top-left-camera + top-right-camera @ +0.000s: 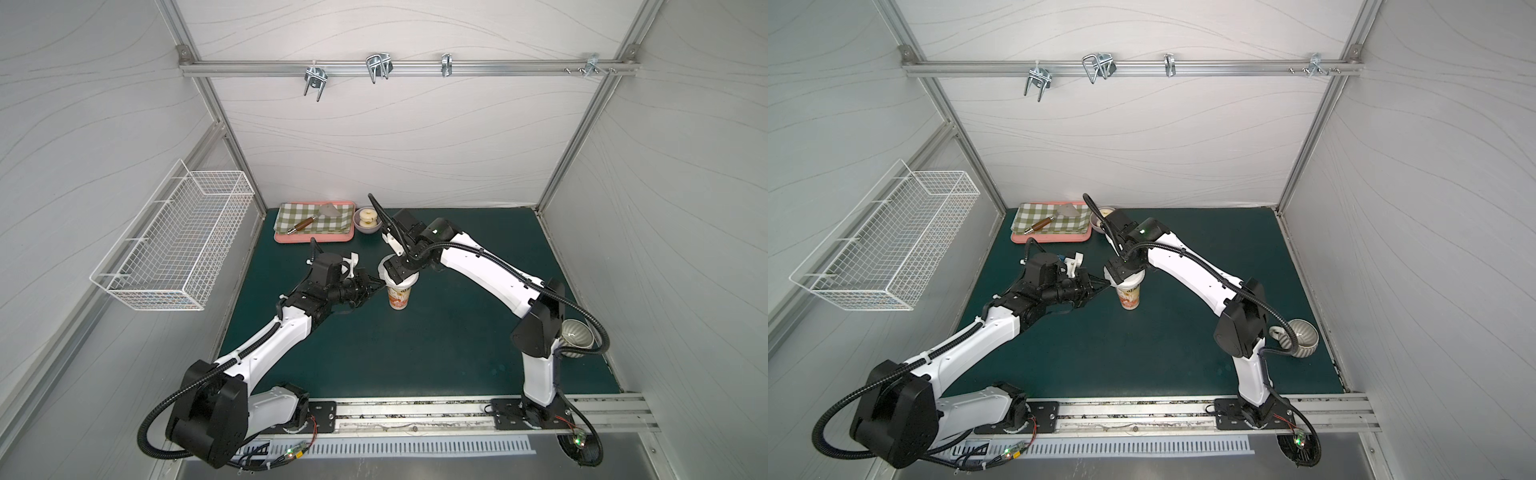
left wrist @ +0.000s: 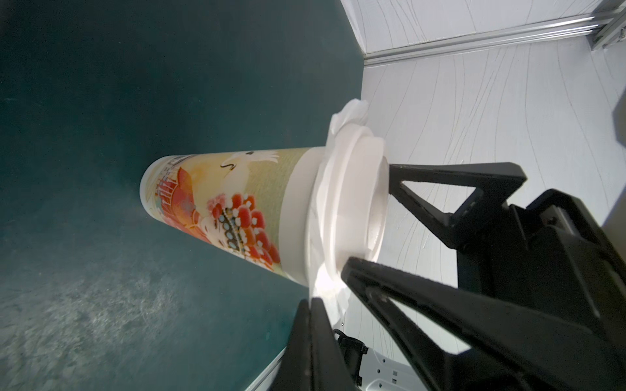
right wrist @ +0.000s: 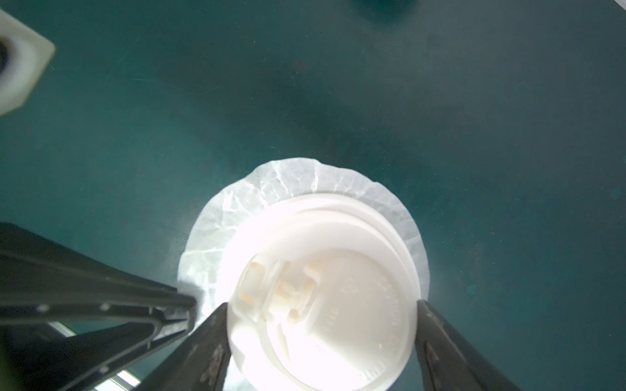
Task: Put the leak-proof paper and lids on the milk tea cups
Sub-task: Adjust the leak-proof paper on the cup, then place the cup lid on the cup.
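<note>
Right hand [image 3: 320,306] grasps the stiff white domed plastic lid [image 3: 355,257] by its sides, holding it on top of the thin whitish scalloped paper sheet [image 3: 257,203], which lies draped across the mouth of the tall printed paper cup [image 2: 230,203]. Left hand [image 2: 313,304] is clenched at the rim and, I judge, pinches the sheet's edge. The cup stands upright near the middle of my dark green surface [image 1: 415,353], clear of every edge. Papering looks done to me; next I need even downward pressure, then a gentle unpinch that doesn't drag the sheet.
</note>
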Action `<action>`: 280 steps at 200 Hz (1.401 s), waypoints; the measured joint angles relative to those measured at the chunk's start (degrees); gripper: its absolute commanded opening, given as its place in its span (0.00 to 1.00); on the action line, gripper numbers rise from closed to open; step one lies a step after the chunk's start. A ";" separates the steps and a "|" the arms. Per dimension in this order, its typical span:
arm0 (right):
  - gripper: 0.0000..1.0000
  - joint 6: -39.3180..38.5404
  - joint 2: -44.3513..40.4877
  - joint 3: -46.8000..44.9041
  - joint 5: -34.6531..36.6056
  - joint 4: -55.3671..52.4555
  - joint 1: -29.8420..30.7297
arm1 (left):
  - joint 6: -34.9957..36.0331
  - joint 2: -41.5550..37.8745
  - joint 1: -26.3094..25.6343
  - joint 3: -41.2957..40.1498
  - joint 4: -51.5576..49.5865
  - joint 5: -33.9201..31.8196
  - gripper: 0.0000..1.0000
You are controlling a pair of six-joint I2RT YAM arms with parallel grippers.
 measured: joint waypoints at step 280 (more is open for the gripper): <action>0.82 0.04 0.00 -0.85 -0.28 -0.07 0.70 | 0.35 -0.13 0.00 -0.33 -0.90 0.22 0.00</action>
